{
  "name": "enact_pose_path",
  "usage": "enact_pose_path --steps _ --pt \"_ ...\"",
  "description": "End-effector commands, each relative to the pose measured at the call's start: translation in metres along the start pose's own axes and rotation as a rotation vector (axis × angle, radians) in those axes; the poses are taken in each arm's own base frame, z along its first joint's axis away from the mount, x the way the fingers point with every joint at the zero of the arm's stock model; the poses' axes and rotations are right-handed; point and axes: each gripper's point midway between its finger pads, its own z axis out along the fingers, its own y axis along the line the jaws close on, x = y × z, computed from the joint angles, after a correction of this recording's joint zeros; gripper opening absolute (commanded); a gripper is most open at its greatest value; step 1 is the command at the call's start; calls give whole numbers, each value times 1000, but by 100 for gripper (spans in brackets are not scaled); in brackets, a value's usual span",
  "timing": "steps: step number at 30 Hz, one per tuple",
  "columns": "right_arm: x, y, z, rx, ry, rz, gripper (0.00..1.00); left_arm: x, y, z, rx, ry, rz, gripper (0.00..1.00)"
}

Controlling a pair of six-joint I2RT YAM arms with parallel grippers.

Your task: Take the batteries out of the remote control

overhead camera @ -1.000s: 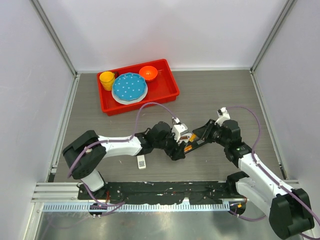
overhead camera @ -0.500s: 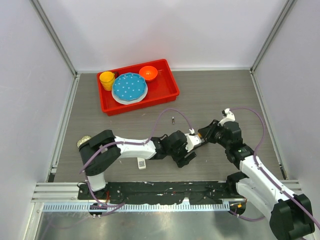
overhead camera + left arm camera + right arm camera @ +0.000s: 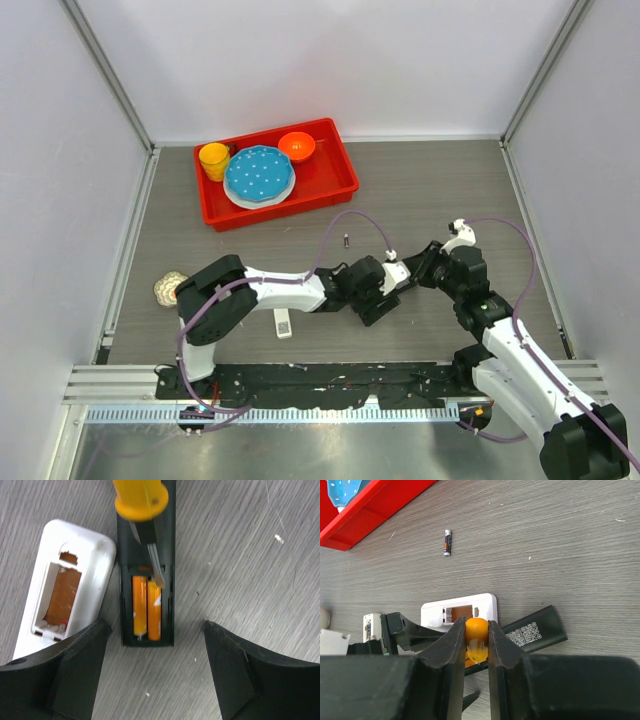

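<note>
"Left wrist view first: are the batteries [image 3: 139, 607] out of the black remote [image 3: 170, 555]?"

"No. Both orange cells lie side by side in its open bay, just ahead of the left pincer [image 3: 154, 630] and in line with the gap between its fingers. That pincer is spread wide and has hold of nothing."

"And the white remote [image 3: 75, 545]?"

"Right beside the black one, ahead of one finger of the same pincer. Its cover is off and its bay looks empty, so I judge that half of the job done."

"Where are its cells?"

"One loose battery [image 3: 447, 542] lies on the bench [image 3: 580, 540], well beyond the right pincer [image 3: 476, 647] and nearer the red tray [image 3: 375, 510]. I find only that one. A second may be hidden by the arms, but I cannot tell."

"What is the right pincer doing?"

"It is clamped tight on the handle of the orange-handled screwdriver [image 3: 141, 497]. The blade tip sits at the far end of one orange cell, by the bay's edge."

"So what is left?"

"By my reckoning, both orange cells have to be prised out of the black remote and laid on the bench. The cover is already off, so only the levering and lifting remain."
</note>
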Motion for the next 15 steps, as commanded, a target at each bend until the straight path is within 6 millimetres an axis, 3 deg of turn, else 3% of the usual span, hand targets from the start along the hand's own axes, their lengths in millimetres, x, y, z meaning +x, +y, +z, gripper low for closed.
enact_pose_path --steps 1,7,15 --pt "-29 10 -6 -12 -91 -32 1 3 1 12 1 53 21 76" --pt "-30 7 -8 4 -95 -48 1 9 -1 14 22 82 31 61" --pt "-32 10 -8 -3 -101 -45 1 23 8 9 -24 124 38 63"
